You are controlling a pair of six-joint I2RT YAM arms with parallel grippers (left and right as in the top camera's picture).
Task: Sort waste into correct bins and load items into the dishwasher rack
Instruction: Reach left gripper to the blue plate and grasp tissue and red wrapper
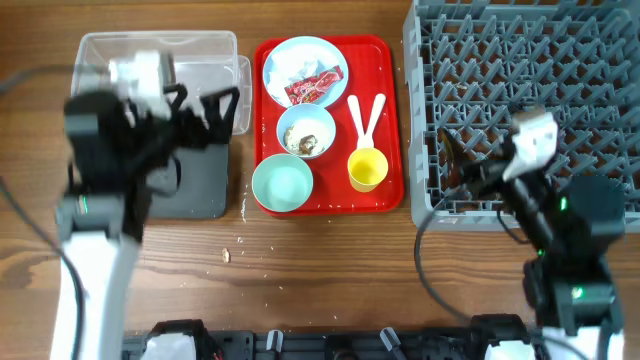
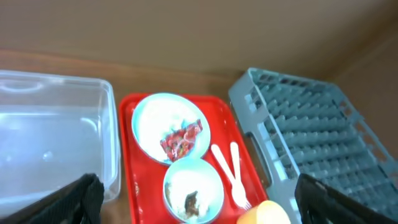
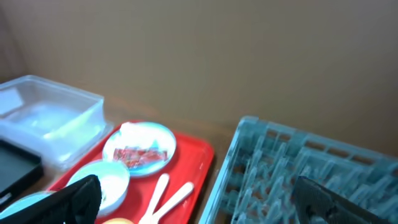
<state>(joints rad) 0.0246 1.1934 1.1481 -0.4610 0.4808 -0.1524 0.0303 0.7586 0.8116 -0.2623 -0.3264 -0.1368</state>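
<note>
A light blue plate (image 1: 300, 58) on the red tray (image 1: 390, 120) holds a red wrapper (image 1: 315, 88) and a white tissue (image 1: 287, 64). Below it are a bowl with brown scraps (image 1: 306, 132), an empty mint bowl (image 1: 283, 184), a yellow cup (image 1: 367, 169), and a white fork and spoon (image 1: 365, 115). The clear tub (image 1: 200, 50) and black tray (image 1: 200, 190) lie left, the grey rack (image 1: 530, 80) right. My left gripper (image 1: 205, 112) is open and empty over the clear tub's right part. My right gripper (image 1: 455, 165) is open and empty over the rack's front left.
A few crumbs (image 1: 227, 255) lie on the wooden table in front of the black tray. In the left wrist view the scraps bowl (image 2: 193, 193) and the plate (image 2: 168, 127) lie ahead between the open fingers (image 2: 196, 186). The right wrist view's open fingers (image 3: 199, 193) frame the cutlery (image 3: 168, 196).
</note>
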